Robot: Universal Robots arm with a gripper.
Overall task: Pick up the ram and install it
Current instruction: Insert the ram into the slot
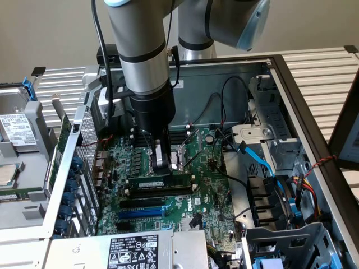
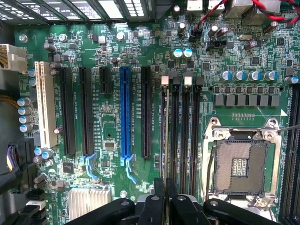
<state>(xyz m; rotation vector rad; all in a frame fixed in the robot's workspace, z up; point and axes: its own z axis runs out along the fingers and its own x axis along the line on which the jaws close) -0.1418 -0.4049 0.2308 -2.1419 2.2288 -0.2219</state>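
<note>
Gripper [image 1: 162, 167] pinches the ram [image 1: 157, 184] by its top edge, just below centre of the exterior view; ram stands upright on the motherboard [image 1: 210, 193], near the blue slot [image 1: 140, 213].

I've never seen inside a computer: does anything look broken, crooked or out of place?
Nothing looks damaged. The ram stands upright and level, pinched by the gripper. The processor socket sits empty, which may be intended.

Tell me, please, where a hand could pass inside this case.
Open room lies over the blue expansion slot, between the ram and the labelled box. Crowded: the cables toward the exterior view's right, and around the gripper at the ram.
</note>
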